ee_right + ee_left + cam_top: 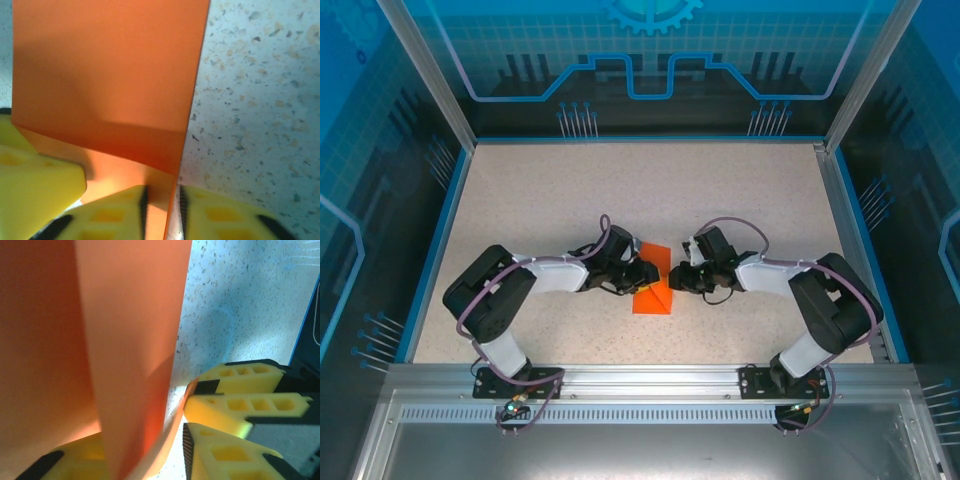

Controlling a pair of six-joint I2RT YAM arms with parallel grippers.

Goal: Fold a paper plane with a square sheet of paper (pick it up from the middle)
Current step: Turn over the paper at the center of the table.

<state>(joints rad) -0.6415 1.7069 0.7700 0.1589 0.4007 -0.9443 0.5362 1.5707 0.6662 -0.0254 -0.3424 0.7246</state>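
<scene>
The square sheet of paper [654, 296] is bright orange and creased, lying mid-table with one part raised between the two grippers. My left gripper [642, 272] reaches it from the left. In the left wrist view the sheet [125, 340] stands between the fingers of my left gripper [145, 445], and a strip of table shows beside the right pad, so it is open. My right gripper [678, 272] reaches in from the right. Its pads are apart in the right wrist view, where my right gripper [162, 200] is open around the edge of the sheet [110, 75].
The speckled tabletop [550, 200] is ringed by a blue rim and dark walls. The right gripper's yellow fingers [235, 405] sit close beside my left one, nearly touching. A left finger [35, 185] shows at the right wrist view's left edge.
</scene>
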